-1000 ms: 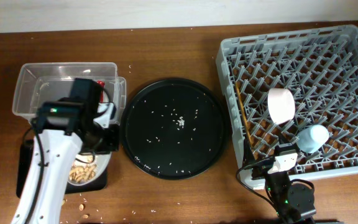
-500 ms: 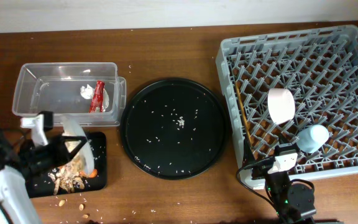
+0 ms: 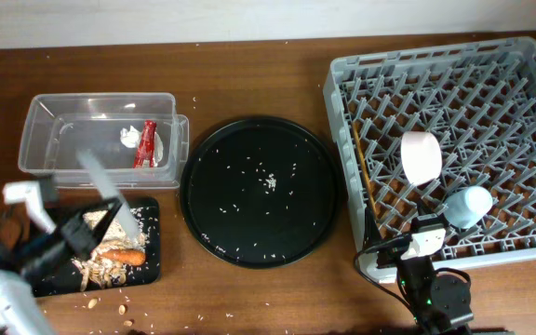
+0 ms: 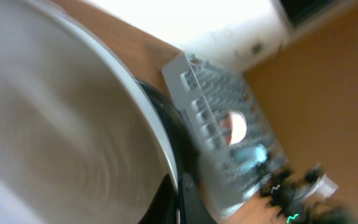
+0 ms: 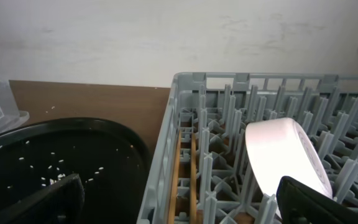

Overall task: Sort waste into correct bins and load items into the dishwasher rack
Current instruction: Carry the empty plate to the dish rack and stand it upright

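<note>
My left gripper (image 3: 89, 231) is shut on the rim of the pale grey plate (image 3: 110, 195), which is tilted steeply on edge over the flat black tray (image 3: 152, 209). The plate fills the left part of the left wrist view (image 4: 55, 124). Beige food scraps (image 3: 100, 270) and the orange carrot piece (image 3: 121, 253) lie on that tray. The clear tub (image 3: 63, 107) holds the red wrapper (image 3: 144, 144) and white tissue (image 3: 130, 135). The dishwasher rack (image 3: 529, 65) holds the white bowl (image 3: 422, 155), blue cup (image 3: 468, 205) and chopsticks (image 3: 359, 177). My right gripper (image 5: 185, 205) is open and empty at the rack's front edge (image 5: 185, 81).
A large round black tray (image 3: 259, 191) with scattered rice grains lies between the bins and the rack. A few crumbs lie on the table in front of the flat tray (image 3: 110, 302). The right wrist view shows the bowl (image 5: 284, 155) and chopsticks (image 5: 179, 168).
My left arm has drawn back to the lower left and tipped the plate up on edge. The scraps and the carrot have slid off it onto the flat black tray. The right arm has not moved.
</note>
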